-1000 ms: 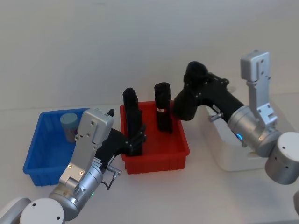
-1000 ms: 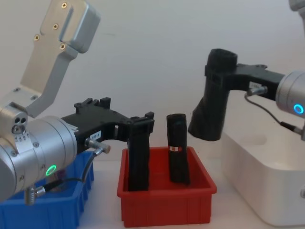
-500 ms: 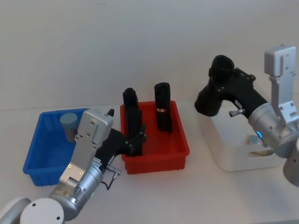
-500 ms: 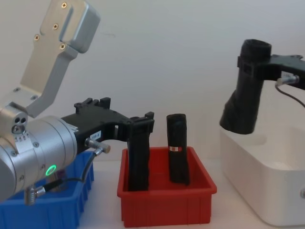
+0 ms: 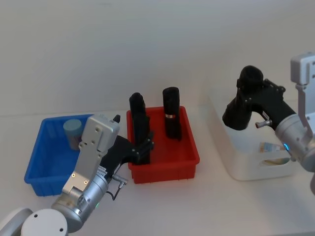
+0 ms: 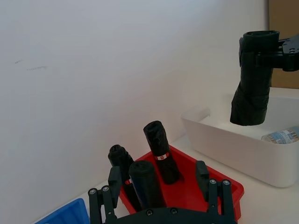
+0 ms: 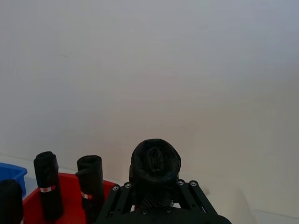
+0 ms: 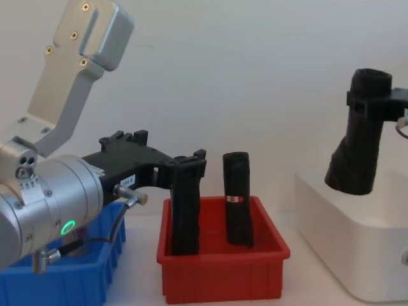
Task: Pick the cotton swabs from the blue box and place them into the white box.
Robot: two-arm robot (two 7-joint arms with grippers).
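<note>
Right end effector [image 5: 242,105] grips black cylinder [image 8: 358,150] — swab jar [image 6: 283,136] inside white box [image 6: 233,144].

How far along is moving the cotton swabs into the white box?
One cotton swab jar lies in the white box. The right gripper holds a black cylinder above that box, not swabs. A second jar sits in the blue box; the left gripper is open at the red bin.
</note>
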